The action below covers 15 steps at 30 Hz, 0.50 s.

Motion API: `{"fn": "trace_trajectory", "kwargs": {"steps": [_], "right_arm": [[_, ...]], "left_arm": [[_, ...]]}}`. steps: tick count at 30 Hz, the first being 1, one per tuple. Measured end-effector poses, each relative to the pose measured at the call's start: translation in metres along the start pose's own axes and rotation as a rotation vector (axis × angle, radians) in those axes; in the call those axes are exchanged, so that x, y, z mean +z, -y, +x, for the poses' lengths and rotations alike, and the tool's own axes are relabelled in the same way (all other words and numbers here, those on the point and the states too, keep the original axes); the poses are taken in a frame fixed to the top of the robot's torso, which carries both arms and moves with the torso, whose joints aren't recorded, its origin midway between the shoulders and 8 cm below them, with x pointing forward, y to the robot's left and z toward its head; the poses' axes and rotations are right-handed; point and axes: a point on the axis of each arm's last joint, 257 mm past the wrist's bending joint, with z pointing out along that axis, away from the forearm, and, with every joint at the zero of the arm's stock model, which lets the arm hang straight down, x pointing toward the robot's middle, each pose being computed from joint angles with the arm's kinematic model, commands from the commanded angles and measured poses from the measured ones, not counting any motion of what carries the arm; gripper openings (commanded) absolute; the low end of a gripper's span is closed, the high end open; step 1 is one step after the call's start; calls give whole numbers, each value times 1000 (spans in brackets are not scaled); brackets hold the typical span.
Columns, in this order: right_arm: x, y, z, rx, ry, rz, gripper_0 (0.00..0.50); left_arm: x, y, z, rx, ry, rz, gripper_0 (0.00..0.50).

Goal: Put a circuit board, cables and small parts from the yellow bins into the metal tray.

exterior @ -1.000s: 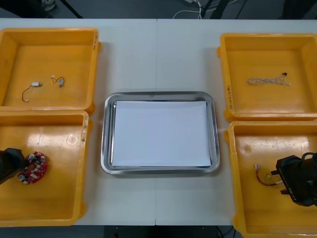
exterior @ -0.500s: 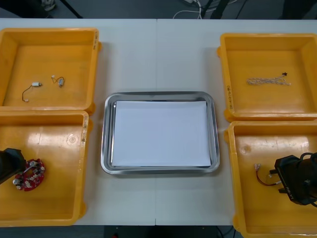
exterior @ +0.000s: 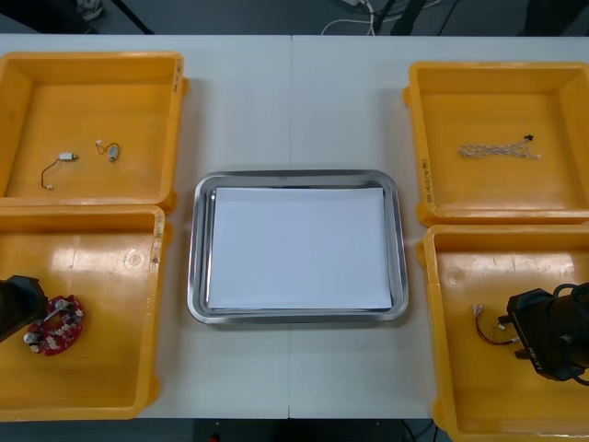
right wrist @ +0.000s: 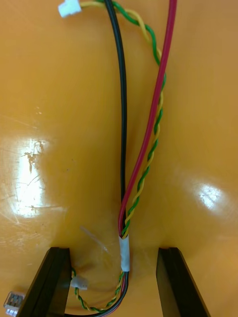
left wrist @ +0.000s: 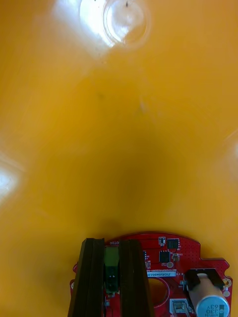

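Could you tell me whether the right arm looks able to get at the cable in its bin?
Probably yes: the right tool hangs open in the near right bin, its fingers either side of the cable, nothing else between. The left tool grips the circuit board in the near left bin.

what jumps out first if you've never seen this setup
The white-lined metal tray sits at the middle of the table. In the near left yellow bin the left gripper is shut on the round red circuit board; in the near right bin the open right gripper straddles a red and yellow cable.
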Motion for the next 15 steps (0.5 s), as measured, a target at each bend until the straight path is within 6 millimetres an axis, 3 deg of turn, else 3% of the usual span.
{"fn": "trace_trajectory", "kwargs": {"steps": [2, 4, 5, 6, 7, 15], "right_arm": [[0, 0, 0, 0, 0, 0, 488], [0, 0, 0, 0, 0, 0, 246], [0, 0, 0, 0, 0, -2, 162], [0, -1, 0, -1, 1, -5, 19], [0, -2, 0, -1, 1, -6, 0], [1, -2, 0, -1, 2, -9, 0]], "left_arm": [[-1, -2, 5, -1, -25, -7, 0], [-3, -6, 13, -4, -59, -19, 0], [-5, -8, 15, -6, -72, -25, 1], [-7, -10, 16, -8, -82, -31, 0], [-9, -12, 17, -10, -94, -38, 0], [-30, -13, 3, 14, -105, -68, 0]]}}
